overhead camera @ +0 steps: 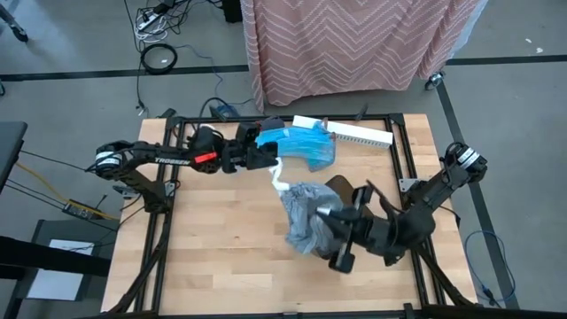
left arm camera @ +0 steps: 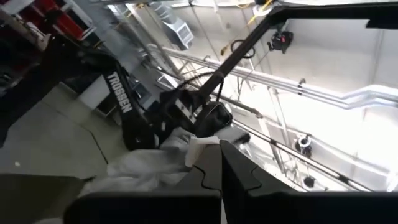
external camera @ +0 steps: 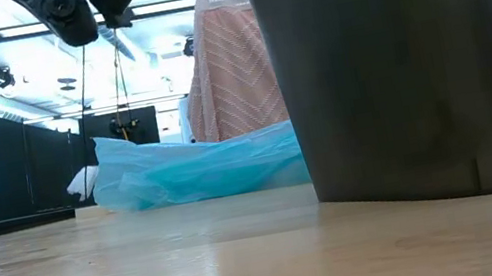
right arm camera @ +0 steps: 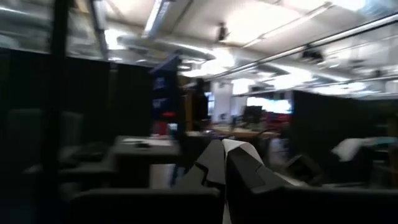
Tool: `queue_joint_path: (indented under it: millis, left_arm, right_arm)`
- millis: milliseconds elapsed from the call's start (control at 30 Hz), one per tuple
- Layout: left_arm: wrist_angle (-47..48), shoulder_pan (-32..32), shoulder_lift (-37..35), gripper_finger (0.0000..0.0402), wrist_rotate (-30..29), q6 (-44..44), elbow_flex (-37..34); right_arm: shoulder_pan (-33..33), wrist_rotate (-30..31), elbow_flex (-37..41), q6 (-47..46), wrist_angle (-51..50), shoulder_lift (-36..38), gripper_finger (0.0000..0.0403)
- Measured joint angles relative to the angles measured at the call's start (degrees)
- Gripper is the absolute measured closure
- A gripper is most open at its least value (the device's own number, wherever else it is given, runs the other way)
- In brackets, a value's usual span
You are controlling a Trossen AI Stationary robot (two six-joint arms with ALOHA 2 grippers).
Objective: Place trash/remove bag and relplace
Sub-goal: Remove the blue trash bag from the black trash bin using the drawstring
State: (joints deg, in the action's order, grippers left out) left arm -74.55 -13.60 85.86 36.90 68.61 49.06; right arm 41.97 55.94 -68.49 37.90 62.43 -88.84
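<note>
Your right gripper [overhead camera: 341, 232]: clamped on grey bag [overhead camera: 304, 217], bag between both arms. Left gripper [overhead camera: 276, 168]: pinching white strip [left arm camera: 200, 148], beside blue bag [overhead camera: 306, 146]. Right nearer.

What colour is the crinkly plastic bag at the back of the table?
Bright blue bag; the low view shows it best.

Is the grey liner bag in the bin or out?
Out. The wrinkly grey plastic liner bag hangs bunched between the left pincer and right pincer, beside the dark bin.
</note>
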Motion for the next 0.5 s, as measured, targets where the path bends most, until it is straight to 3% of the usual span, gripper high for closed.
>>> queue_joint_path:
  millis: [133, 367, 500]
  left_arm:
    - [-0.72, 2.67, 0.0, 0.0401, -1.57, -1.21, -0.02]
    - [0.37, 8.36, -0.02, 0.0401, -1.83, -7.37, 4.3]
    - [6.62, 10.11, -0.09, 0.0401, -2.7, -12.78, 6.02]
  right_arm:
    - [-2.94, 0.02, 0.0, 1.3, 1.36, 0.02, 0.0403]
    - [-8.3, -2.16, 0.0, -7.01, -3.52, 0.0, 0.0403]
    - [-9.11, -5.72, 0.0, -9.82, -4.06, 0.0, 0.0403]
